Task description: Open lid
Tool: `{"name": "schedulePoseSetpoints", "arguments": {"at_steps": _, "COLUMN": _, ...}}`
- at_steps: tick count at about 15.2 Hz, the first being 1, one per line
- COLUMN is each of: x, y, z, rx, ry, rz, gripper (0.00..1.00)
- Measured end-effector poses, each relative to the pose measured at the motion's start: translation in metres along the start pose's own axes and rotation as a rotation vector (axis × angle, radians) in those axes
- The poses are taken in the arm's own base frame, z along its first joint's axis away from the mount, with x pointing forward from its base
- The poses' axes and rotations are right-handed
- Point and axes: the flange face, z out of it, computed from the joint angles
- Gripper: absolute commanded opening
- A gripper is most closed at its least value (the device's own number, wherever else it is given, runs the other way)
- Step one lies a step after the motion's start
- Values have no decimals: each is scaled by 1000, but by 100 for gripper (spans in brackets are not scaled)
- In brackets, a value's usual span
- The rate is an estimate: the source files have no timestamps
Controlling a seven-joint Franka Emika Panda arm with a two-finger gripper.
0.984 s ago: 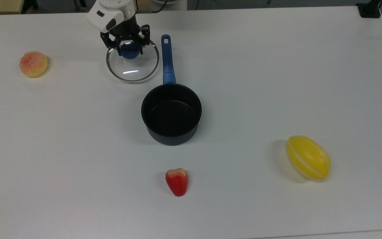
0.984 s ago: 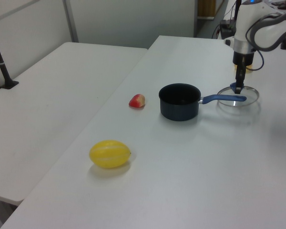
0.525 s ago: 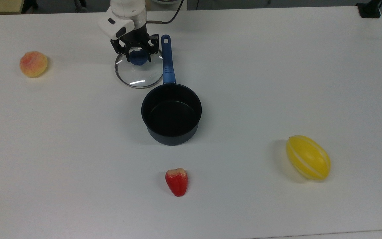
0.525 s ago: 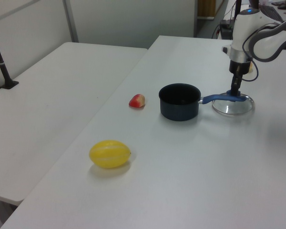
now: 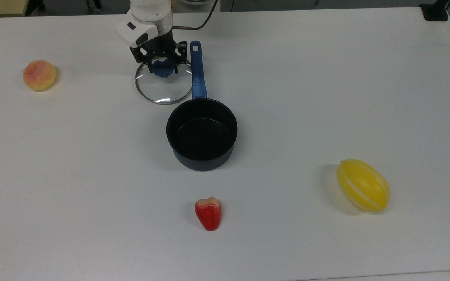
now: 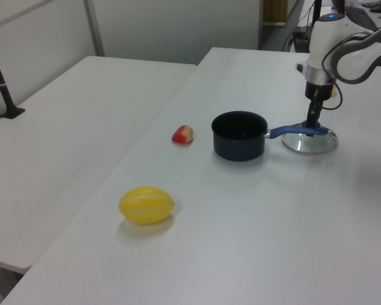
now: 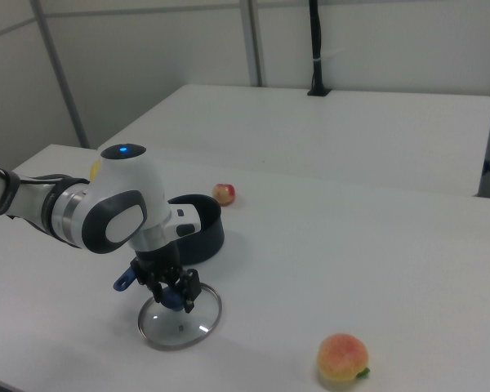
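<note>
A white robot arm reaches down over a white surface point(image 5: 326, 78), its black two-finger tool point(image 5: 161, 65) set on the blue knob point(image 5: 163, 70) at the centre of a round glass lid point(image 5: 163, 86). The two fingers stand on either side of the knob and look closed against it. The lid lies on the surface directly under the tool, off the pan, its metal rim just beside the pan's long blue handle point(image 5: 197, 70) on the top view's right.

Compared with half a second ago, the tool and lid are in almost the same place; the bright glint on the glass has slid toward the lid's near edge, so the lid looks lower or flatter. A full second ago the tool and lid sat further to the top view's left, only just clear of the handle.

No lettering on the lid can be read.

The dark saucepan point(image 5: 202, 133) stands open and empty, near the tool, below it and to the top view's right. A peach point(image 5: 39, 75) lies well apart from the tool to the top view's left. A red fruit point(image 5: 208, 213) lies far below the tool, beyond the pan. A yellow melon point(image 5: 363, 185) lies farthest away, toward the top view's lower right.

In the left view the tool point(image 6: 313, 125) comes straight down onto the lid point(image 6: 310, 140). In the right view the tool point(image 7: 170, 290) sits over the lid point(image 7: 180, 318), with the peach point(image 7: 342, 358) to the right view's right
</note>
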Motion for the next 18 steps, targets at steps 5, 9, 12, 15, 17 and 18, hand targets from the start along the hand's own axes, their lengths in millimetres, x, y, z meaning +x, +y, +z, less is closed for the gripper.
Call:
{"name": "schedulePoseSetpoints", "arguments": {"at_steps": 5, "x": -1, "y": 3, "z": -3, "rx": 3, "ry": -35, "rz": 35, "gripper": 100}}
{"name": "schedulePoseSetpoints", "arguments": {"at_steps": 9, "x": 5, "y": 21, "z": -22, "rx": 0, "ry": -41, "rz": 59, "gripper": 100}}
{"name": "schedulePoseSetpoints", "arguments": {"at_steps": 12, "x": 11, "y": 50, "z": -58, "rx": 0, "ry": -63, "rz": 49, "gripper": 100}}
{"name": "schedulePoseSetpoints", "arguments": {"at_steps": 15, "x": 17, "y": 82, "z": -113, "rx": 4, "ry": -69, "rz": 87, "gripper": 100}}
{"name": "schedulePoseSetpoints", "arguments": {"at_steps": 17, "x": 23, "y": 94, "z": -154, "rx": 4, "ry": -39, "rz": 108, "gripper": 100}}
{"name": "schedulePoseSetpoints", "arguments": {"at_steps": 18, "x": 25, "y": 96, "z": -172, "rx": 7, "ry": -24, "rz": 113, "gripper": 100}}
